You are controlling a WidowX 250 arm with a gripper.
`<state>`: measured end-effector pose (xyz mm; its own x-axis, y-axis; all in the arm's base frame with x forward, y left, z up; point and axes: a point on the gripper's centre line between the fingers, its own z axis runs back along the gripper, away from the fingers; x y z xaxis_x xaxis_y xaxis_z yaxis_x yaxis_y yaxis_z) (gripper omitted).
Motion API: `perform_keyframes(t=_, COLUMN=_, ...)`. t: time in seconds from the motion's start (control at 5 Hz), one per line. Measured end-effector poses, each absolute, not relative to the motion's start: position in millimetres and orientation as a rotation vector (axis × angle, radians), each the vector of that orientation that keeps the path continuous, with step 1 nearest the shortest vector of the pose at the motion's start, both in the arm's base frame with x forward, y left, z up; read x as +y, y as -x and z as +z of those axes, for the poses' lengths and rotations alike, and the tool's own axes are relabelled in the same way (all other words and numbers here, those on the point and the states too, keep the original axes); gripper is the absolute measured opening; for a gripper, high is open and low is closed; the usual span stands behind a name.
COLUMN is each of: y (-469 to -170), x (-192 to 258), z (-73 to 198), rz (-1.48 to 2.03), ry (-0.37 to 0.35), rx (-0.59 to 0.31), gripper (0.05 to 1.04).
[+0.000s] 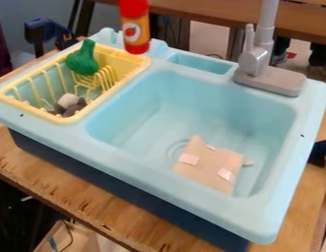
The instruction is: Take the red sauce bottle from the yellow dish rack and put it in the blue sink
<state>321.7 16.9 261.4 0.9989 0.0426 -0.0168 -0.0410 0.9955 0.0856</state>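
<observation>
A tan piece (210, 166) is lying in the sink (158, 179), towards its near side; claw's direction and state: cannot tell.

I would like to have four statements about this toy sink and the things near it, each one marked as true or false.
1. The green toy is in the yellow rack. True.
2. The bottle lies on its side in the basin. False: the bottle stands upright beside the yellow rack, outside the basin.
3. The beige piece is in the basin. True.
4. The tap is bright red. False: the tap is grey.
</observation>
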Motion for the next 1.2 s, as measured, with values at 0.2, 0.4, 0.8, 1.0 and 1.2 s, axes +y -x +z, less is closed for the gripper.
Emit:
perform_keyframes(t=0.2, y=-309.4, x=-20.6, z=257.6, rz=-0.004, ry=0.072, rx=0.055, gripper=0.366)
perform_keyframes(t=0.4, y=-301.5, x=-63.2, z=244.1, rz=-0.038, ry=0.153, rx=0.116, gripper=0.366)
perform_keyframes(t=0.8, y=-309.5, x=-120.4, z=208.1, rz=-0.169, ry=0.115, rx=0.203, gripper=0.366)
perform_keyframes(t=1.0, y=-325.3, x=-129.8, z=194.9, rz=-0.178, ry=0.053, rx=0.217, gripper=0.366)
perform_keyframes(t=1.2, y=-339.0, x=-131.6, z=178.4, rz=-0.171, ry=-0.002, rx=0.251, gripper=0.366)
